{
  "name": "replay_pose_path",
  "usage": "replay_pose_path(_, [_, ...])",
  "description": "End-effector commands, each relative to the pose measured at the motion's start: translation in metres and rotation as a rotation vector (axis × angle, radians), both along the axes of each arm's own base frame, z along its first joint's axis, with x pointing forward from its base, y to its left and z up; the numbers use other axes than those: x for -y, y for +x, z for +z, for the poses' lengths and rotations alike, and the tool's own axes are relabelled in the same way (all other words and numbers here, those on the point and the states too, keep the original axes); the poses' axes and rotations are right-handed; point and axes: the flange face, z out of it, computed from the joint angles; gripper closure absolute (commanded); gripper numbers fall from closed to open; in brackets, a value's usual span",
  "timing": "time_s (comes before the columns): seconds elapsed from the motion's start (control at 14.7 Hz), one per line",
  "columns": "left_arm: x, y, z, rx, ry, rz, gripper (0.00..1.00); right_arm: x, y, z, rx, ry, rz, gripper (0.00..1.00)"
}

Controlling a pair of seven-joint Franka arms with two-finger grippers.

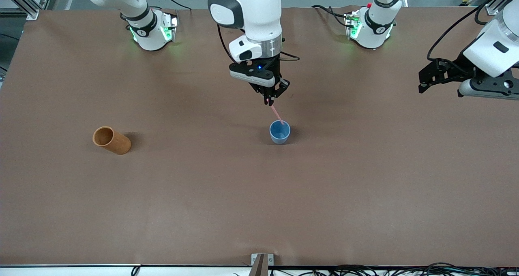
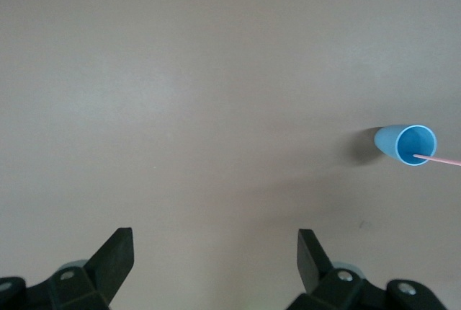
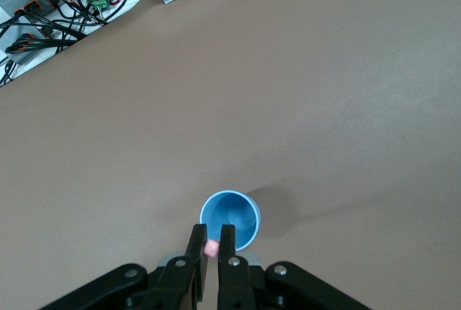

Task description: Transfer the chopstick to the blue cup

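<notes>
The blue cup (image 1: 279, 131) stands upright near the middle of the table. Directly over it my right gripper (image 1: 269, 101) is shut on the top end of the pale-pink chopstick (image 1: 277, 114), which slants down with its lower end inside the cup. In the right wrist view the chopstick (image 3: 211, 249) shows as a pink end pinched between the fingers, just above the cup (image 3: 230, 218). My left gripper (image 1: 421, 87) waits open, raised over the left arm's end of the table. The left wrist view shows its open gripper (image 2: 216, 252) over bare table, with the cup (image 2: 407, 144) and chopstick (image 2: 439, 158) farther off.
An orange-brown cylindrical holder (image 1: 111, 140) stands upright toward the right arm's end of the table. Cables and electronics (image 3: 50, 0) sit off the table's edge. A metal bracket (image 1: 261, 262) is at the table's near edge.
</notes>
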Motion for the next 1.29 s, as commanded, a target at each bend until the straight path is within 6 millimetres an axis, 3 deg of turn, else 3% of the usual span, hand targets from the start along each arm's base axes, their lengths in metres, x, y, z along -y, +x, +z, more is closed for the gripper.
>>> replay_pose_path(0.0, [-0.001, 0.002, 0.005, -0.004, -0.022, 0.011, 0.0, -0.008, -0.003, -0.006, 0.016, -0.026, 0.004, 1.0])
replay_pose_path(0.68, [-0.001, 0.002, 0.005, -0.004, -0.021, 0.012, 0.0, -0.032, -0.016, -0.052, 0.061, -0.098, 0.043, 0.97])
replay_pose_path(0.95, [-0.002, 0.002, 0.005, -0.004, -0.021, 0.014, 0.0, -0.033, -0.013, -0.059, 0.065, -0.103, 0.046, 0.68])
replay_pose_path(1.02, [-0.002, 0.002, 0.005, -0.004, -0.021, 0.014, 0.0, -0.031, -0.009, -0.058, 0.063, -0.101, 0.04, 0.64])
replay_pose_path(1.16, [-0.002, 0.002, 0.005, -0.003, -0.019, 0.01, 0.0, -0.027, 0.003, -0.04, 0.081, -0.081, 0.029, 0.62])
replay_pose_path(1.23, [-0.002, 0.002, 0.005, -0.003, -0.019, 0.01, 0.0, -0.023, 0.009, -0.034, 0.084, -0.075, 0.018, 0.55])
